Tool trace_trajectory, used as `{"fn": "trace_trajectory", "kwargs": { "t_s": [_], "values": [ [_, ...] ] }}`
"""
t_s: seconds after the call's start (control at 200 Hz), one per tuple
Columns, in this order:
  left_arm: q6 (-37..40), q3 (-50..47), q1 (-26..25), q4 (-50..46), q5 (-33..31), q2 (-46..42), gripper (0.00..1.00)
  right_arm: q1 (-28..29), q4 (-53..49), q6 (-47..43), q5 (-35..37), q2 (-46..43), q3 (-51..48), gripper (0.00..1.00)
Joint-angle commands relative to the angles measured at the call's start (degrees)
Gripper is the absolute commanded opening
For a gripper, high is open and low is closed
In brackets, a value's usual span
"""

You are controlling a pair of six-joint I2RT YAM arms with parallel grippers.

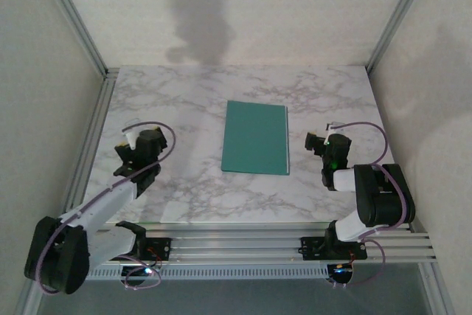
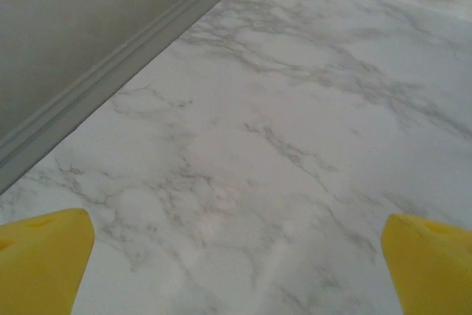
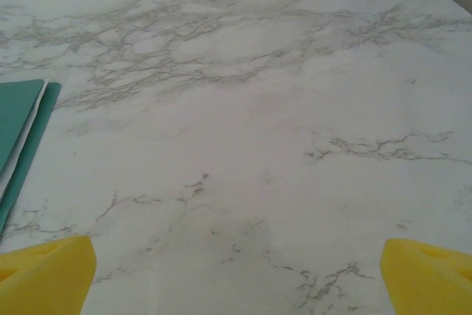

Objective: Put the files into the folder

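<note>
The teal-green folder lies shut and flat in the middle of the marble table. Its far right corner is at the left edge of the right wrist view. There a thin white paper edge, the files, runs between the two teal covers; the rest of them is hidden inside. My left gripper hovers left of the folder, open over bare marble. My right gripper hangs just right of the folder, open as well, with nothing between its yellow fingertips.
An aluminium rail and a grey wall border the table on the left. A second rail carries the arm bases along the near edge. Walls close the back and right sides.
</note>
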Motion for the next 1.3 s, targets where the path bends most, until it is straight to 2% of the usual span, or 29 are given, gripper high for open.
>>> {"fn": "trace_trajectory", "kwargs": {
  "t_s": [0.0,0.065,0.14,0.26,0.38,0.466,0.496,0.656,0.746,0.796,0.836,0.881,0.921,0.966,1.297],
  "values": [
    [3.6,-5.1,8.9,23.4,14.1,3.5,0.99,0.4,1.5,-1.4,0.4,0.4,1.3,0.99],
    [5.4,-3.9,12.0,27.1,17.2,7.6,0.99,0.5,1.5,-1.4,0.5,0.4,1.3,0.99],
    [10.6,-2.0,12.2,31.2,19.8,12.3,1.0,0.5,1.5,-1.5,0.5,0.4,1.4,0.99],
    [17.0,1.8,12.3,31.2,19.4,19.7,1.0,0.6,1.4,-1.5,0.6,0.5,1.4,0.99],
    [16.4,0.7,13.4,35.5,19.9,22.8,0.99,0.6,1.4,-1.6,0.7,0.5,1.4,0.99],
    [15.7,-2.5,13.7,42.7,21.5,24.6,1.0,0.7,1.4,-1.5,0.7,0.5,1.4,0.99],
    [16.0,-2.4,13.8,42.2,22.1,24.4,1.0,0.7,1.4,-1.6,0.6,0.5,1.4,0.99],
    [15.7,-10.8,13.8,56.9,21.8,23.5,1.0,0.7,1.4,-1.7,0.7,0.5,1.4,0.99],
    [14.9,-20.7,13.0,79.4,15.6,26.7,1.0,0.8,1.4,-1.7,0.8,0.5,1.5,0.99],
    [13.7,-20.3,13.3,74.3,15.9,24.4,0.99,1.0,1.3,-1.8,0.9,0.5,1.5,0.99],
    [13.7,-18.8,13.7,74.4,16.1,26.0,0.99,1.0,1.3,-1.9,0.9,0.5,1.6,0.99],
    [13.3,-16.0,13.9,67.0,16.7,25.1,0.99,1.0,1.2,-1.9,1.0,0.5,1.6,0.99],
    [13.8,-16.7,13.9,70.5,16.6,26.1,1.0,1.0,1.2,-1.9,1.0,0.5,1.6,0.99],
    [13.4,-16.3,14.0,67.9,16.8,25.3,1.0,1.1,1.2,-1.9,0.9,0.5,1.6,0.99],
    [13.6,-16.5,13.9,69.0,16.5,25.6,1.0,1.0,1.2,-1.9,1.0,0.5,1.5,0.99]
  ]
}}
